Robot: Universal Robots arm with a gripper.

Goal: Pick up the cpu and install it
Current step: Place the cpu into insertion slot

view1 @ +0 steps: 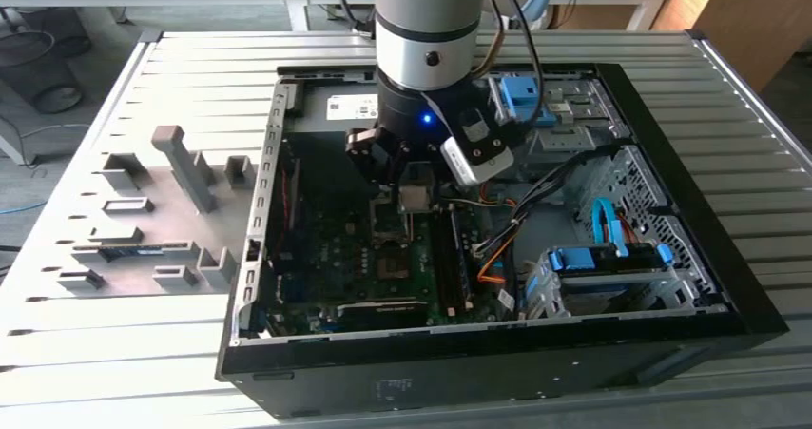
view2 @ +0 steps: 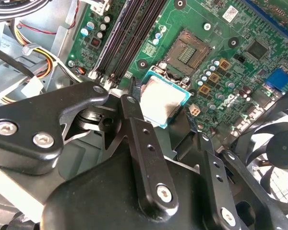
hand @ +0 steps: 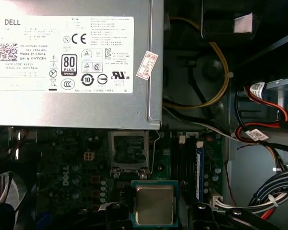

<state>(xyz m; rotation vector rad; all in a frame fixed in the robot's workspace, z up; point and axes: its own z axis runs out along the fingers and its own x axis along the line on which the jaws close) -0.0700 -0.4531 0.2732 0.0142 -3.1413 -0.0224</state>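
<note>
Slatted table (view1: 190, 68) carries the open case (view1: 508, 377). My fingers (view2: 137, 124) clamp the cpu (view2: 164, 101) above the board, just beside the socket (view2: 187, 50). I judge that level, square alignment matters most.

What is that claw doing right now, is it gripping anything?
The gripper is closed, holding the cpu by its edges, close to the empty socket and not yet seated in it.

Silver-grey arm (view1: 429, 10) — black hand (view2: 161, 103), silver screws (view2: 164, 193).
</note>
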